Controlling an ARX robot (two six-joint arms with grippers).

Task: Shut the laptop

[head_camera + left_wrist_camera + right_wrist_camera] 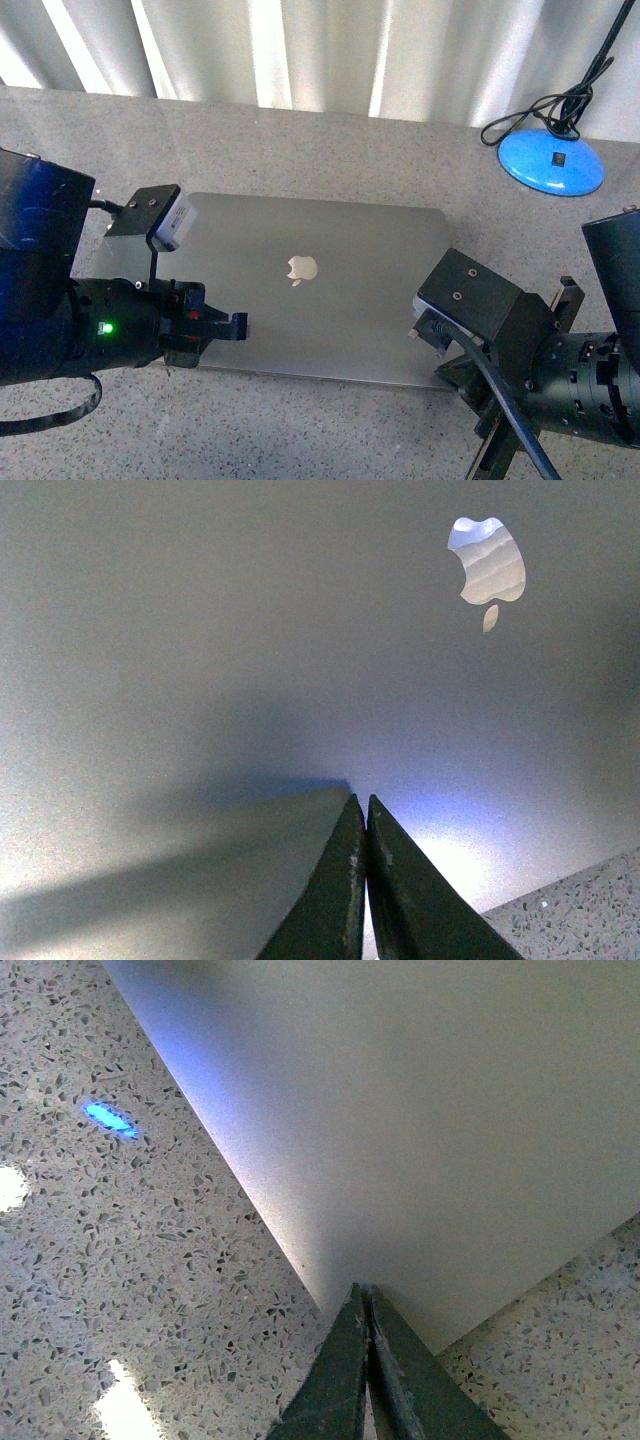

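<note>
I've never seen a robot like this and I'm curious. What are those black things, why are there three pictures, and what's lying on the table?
The black things are a robot's two arms, each ending in a gripper that works like a pinching hand. The front picture comes from a camera on the robot's body. In it you see the left gripper and the right arm, both over a grey laptop lying shut on a speckled table. A blue lamp base sits at the far right. The other two pictures come from small cameras on each wrist, looking down past the gripper tips. The left gripper and the right gripper are both pinched shut over the lid. Neither holds anything.
</note>
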